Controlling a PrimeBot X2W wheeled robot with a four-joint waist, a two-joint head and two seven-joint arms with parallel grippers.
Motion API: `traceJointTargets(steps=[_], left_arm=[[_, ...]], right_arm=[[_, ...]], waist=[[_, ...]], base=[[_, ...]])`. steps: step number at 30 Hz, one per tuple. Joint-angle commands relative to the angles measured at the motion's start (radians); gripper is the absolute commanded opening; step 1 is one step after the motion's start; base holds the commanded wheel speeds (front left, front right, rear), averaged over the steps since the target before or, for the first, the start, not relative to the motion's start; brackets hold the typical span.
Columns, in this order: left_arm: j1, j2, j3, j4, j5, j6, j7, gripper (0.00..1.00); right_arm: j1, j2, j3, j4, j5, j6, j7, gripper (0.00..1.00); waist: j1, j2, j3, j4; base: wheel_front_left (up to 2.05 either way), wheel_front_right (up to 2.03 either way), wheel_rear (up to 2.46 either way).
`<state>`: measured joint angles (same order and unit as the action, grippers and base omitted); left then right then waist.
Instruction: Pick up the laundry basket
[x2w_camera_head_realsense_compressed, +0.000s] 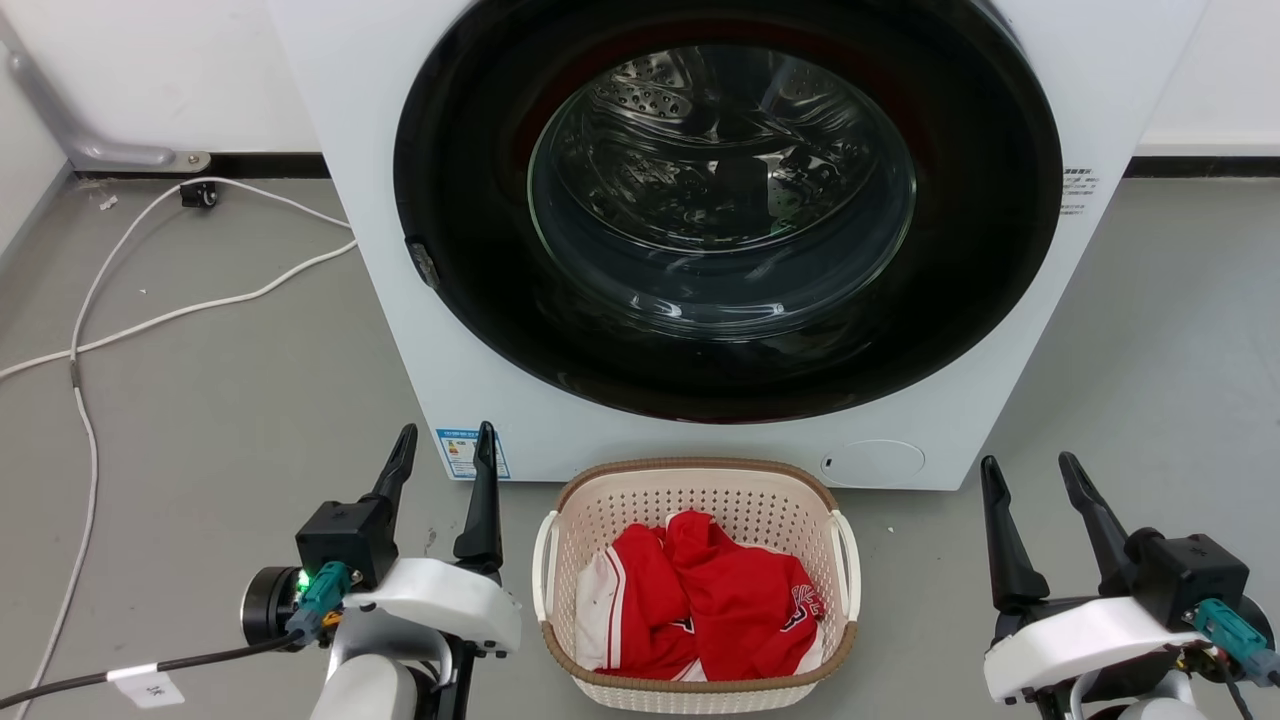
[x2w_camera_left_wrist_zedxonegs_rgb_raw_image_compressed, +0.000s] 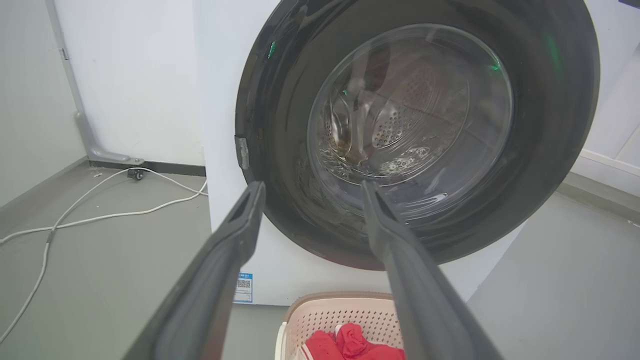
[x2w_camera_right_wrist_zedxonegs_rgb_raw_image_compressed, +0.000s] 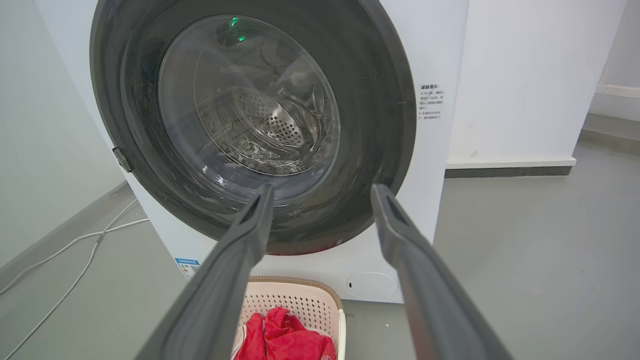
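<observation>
Your two grippers are spread wide and empty; the basket sits on the floor (x2w_camera_head_realsense_compressed: 200, 420).
Your left gripper (x2w_camera_head_realsense_compressed: 447, 430) is at the lower left of the head view and your right gripper (x2w_camera_head_realsense_compressed: 1028, 460) at the lower right, each with its fingers well apart, touching nothing. The laundry basket (x2w_camera_head_realsense_compressed: 700, 467) rests at bottom centre between them, just in front of the washing machine (x2w_camera_head_realsense_compressed: 380, 300), with red clothes (x2w_camera_head_realsense_compressed: 720, 600) inside.
</observation>
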<state>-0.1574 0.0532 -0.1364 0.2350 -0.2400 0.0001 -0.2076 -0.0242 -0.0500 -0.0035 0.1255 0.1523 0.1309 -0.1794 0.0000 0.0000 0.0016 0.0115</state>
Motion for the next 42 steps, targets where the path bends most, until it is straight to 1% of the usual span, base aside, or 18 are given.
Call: traceJointTargets(steps=[1, 15, 22, 23, 27, 42], left_arm=[[-0.018, 0.007, -0.003, -0.002, 0.028, 0.006, -0.011, 1.00], [-0.023, 0.009, -0.006, 0.018, 0.130, 0.028, -0.039, 1.00], [-0.020, 0.007, -0.009, 0.023, 0.170, 0.029, -0.052, 1.00], [-0.019, 0.004, -0.012, 0.031, 0.188, 0.024, -0.060, 1.00], [-0.020, 0.002, -0.007, 0.041, 0.168, 0.023, -0.060, 1.00], [-0.027, -0.002, -0.004, 0.052, 0.165, 0.018, -0.059, 1.00]], right_arm=[[0.008, -0.001, 0.000, -0.011, -0.022, 0.000, -0.008, 1.00], [0.019, -0.001, -0.003, -0.011, -0.109, 0.000, -0.028, 1.00], [0.023, 0.000, -0.001, -0.005, -0.129, 0.000, -0.034, 1.00], [0.024, 0.000, -0.007, -0.004, -0.143, 0.000, -0.043, 1.00], [0.024, 0.000, -0.010, 0.001, -0.123, 0.000, -0.043, 1.00], [0.010, 0.000, -0.010, 0.012, -0.117, 0.000, -0.041, 1.00]], waist=[[0.0000, 0.0000, 0.001, 0.000], [0.0000, 0.0000, 0.003, 0.002], [0.0000, 0.0000, 0.002, 0.002], [0.0000, 0.0000, 0.001, 0.003], [0.0000, 0.0000, 0.000, 0.005], [0.0000, 0.0000, 0.005, 0.010]], base=[[0.00, 0.00, 0.00], [0.00, 0.00, 0.00], [0.00, 0.00, 0.00], [0.00, 0.00, 0.00], [0.00, 0.00, 0.00], [0.00, 0.00, 0.00]])
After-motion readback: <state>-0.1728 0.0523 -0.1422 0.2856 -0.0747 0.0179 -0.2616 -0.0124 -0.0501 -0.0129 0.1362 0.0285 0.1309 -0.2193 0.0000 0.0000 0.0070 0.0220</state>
